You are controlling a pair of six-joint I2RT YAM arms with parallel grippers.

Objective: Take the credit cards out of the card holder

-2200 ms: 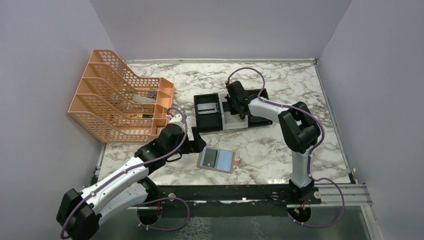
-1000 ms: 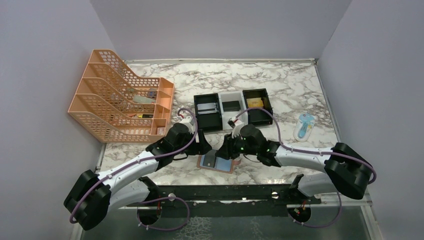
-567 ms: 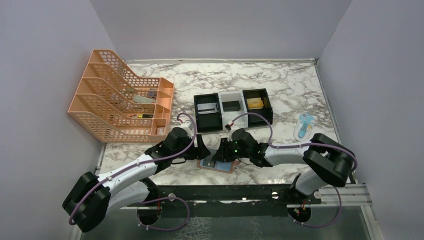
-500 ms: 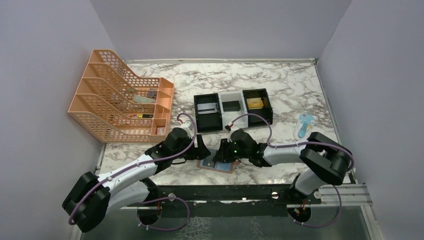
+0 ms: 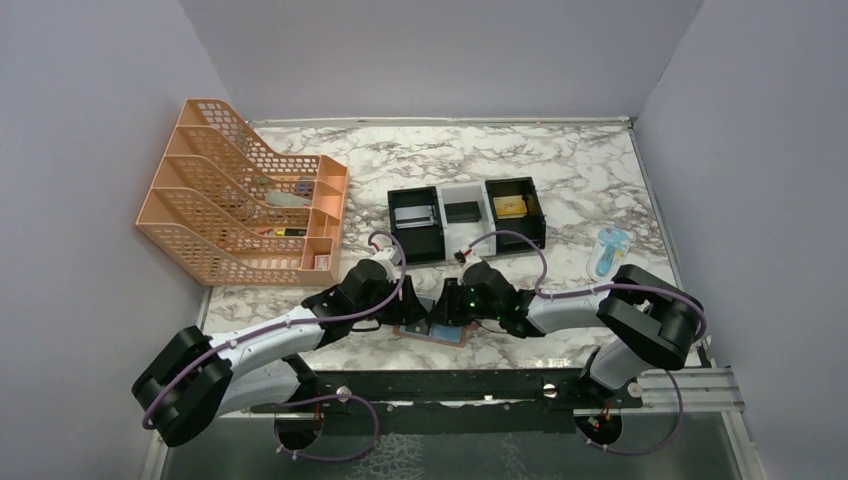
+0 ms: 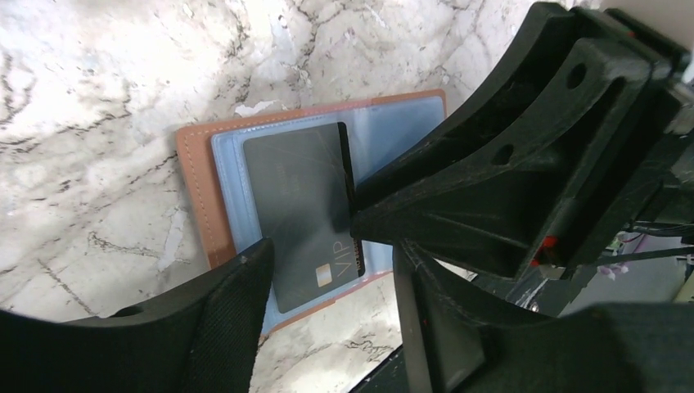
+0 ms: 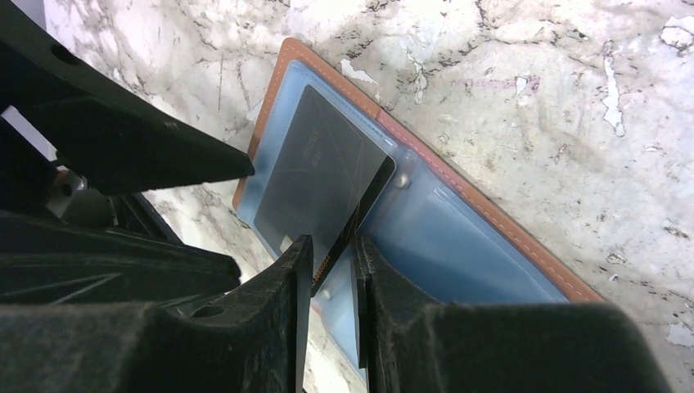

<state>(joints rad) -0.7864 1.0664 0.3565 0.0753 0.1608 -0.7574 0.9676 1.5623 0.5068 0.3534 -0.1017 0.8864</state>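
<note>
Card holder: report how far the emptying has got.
Done: the card holder lies open, and three card-like items sit in the tray. In hand: the right hand has its part-open fingers at the raised edge of the dark card, while the open left hand hangs over the holder. Left: pull it free; other cards inside cannot be told.

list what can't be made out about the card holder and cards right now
Top external: the left gripper and right gripper cover most of the card holder.
Left wrist: the right gripper's body hides the holder's right half.
Both wrist views: whether other cards lie under the dark card cannot be told; its print beyond "VIP" is too small.
</note>
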